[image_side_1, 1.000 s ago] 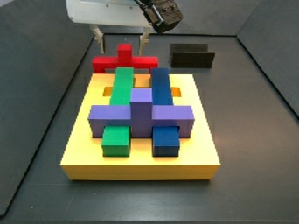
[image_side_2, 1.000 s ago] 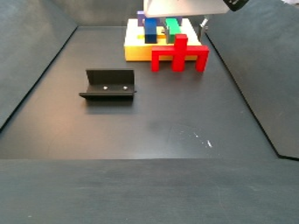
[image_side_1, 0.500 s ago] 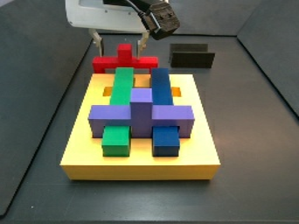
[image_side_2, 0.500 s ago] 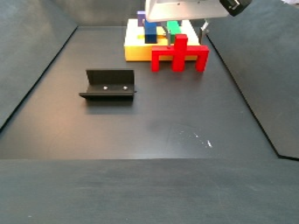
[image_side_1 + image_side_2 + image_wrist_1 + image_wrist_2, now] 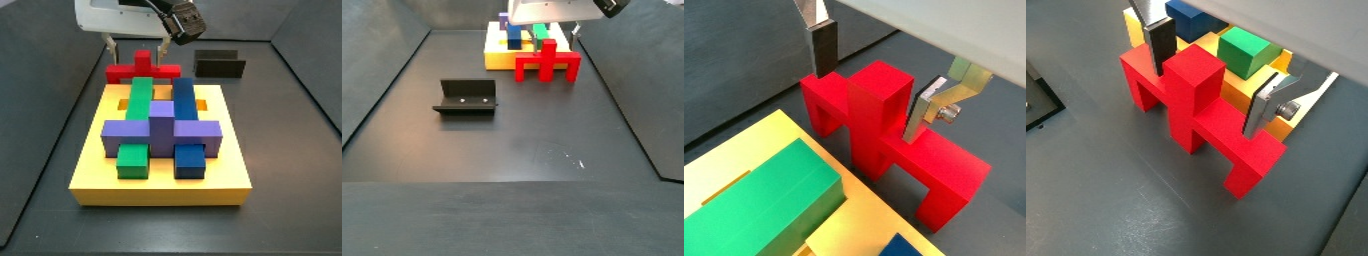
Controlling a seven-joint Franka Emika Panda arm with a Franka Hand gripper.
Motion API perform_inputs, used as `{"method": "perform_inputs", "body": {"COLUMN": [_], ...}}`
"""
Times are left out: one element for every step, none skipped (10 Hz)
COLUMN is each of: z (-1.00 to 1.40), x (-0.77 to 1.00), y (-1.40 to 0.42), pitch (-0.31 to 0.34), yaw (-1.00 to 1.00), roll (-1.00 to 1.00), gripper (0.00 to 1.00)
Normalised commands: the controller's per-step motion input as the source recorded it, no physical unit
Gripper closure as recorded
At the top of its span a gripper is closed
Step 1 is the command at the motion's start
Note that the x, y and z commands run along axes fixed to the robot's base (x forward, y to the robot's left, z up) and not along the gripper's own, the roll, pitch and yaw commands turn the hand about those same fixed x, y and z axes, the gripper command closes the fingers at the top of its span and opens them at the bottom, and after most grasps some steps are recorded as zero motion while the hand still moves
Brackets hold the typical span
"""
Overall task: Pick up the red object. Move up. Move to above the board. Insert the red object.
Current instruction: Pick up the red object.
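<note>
Beside board (image 5: 88, 172), on floor: red object (image 5: 885, 140). Gripper (image 5: 874, 88) low over it, jaws spread wide astride centre stem, fingers (image 5: 1157, 42) clear of it, nothing held.

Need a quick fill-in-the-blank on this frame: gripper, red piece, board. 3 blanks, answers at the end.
1. The gripper has one finger on each side of the red object's centre ____.
2. The red object stands on the floor beside the ____ board, not in it.
3. In a side view, the fixture is the colour ____.

Missing words: stem; yellow; black
</note>
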Motion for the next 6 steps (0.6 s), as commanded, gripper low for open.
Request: {"method": "perform_inputs", "body": {"z": [0.0,0.0,0.0,0.0,0.0,0.0], "x": [0.0,0.0,0.0,0.0,0.0,0.0], "y": [0.0,0.0,0.0,0.0,0.0,0.0], "pitch": [0.0,0.0,0.0,0.0,0.0,0.0], "yaw": [0.01,0.0,0.0,0.0,0.0,0.0], "roll": [0.0,0.0,0.0,0.0,0.0,0.0], "gripper": [0.0,0.0,1.0,1.0,1.0,1.0]}}
